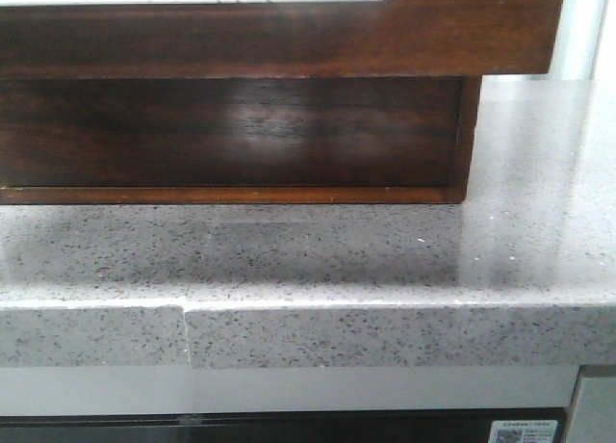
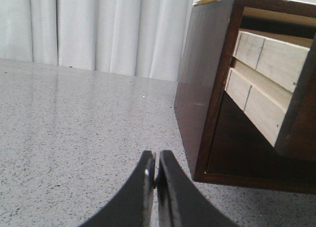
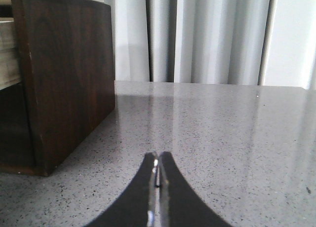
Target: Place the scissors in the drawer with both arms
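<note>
The dark reddish-brown drawer stands pulled out of the upper slot of its wooden cabinet frame. Its pale wooden side shows in the left wrist view, and a strip of it shows in the right wrist view. The scissors are in no view. My left gripper is shut and empty, low over the counter beside the cabinet's left front corner. My right gripper is shut and empty, low over the counter to the right of the cabinet. Neither gripper shows in the front view.
The cabinet stands on a speckled grey stone counter whose front edge runs across the front view. The slot under the drawer is closed by a dark wooden panel. White curtains hang behind the counter and also show in the right wrist view.
</note>
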{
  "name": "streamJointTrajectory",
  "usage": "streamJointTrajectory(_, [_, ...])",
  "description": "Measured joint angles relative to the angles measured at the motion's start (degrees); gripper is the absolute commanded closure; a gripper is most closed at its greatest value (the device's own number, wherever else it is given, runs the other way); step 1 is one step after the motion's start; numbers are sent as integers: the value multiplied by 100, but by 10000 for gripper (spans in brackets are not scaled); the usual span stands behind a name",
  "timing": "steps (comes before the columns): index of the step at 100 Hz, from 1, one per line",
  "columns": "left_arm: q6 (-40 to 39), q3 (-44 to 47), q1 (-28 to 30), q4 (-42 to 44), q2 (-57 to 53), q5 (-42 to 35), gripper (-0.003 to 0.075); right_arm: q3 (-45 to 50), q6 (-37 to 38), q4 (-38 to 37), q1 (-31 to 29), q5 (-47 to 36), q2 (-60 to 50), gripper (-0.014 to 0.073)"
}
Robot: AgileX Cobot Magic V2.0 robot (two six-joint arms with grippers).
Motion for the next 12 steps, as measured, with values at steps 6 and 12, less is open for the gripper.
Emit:
streamJointTrajectory(6, [0,0,0,0,0,0,741,0,0,0,0,-11,0,662])
streamJointTrajectory(12, [0,0,0,0,0,0,741,0,0,0,0,-11,0,662])
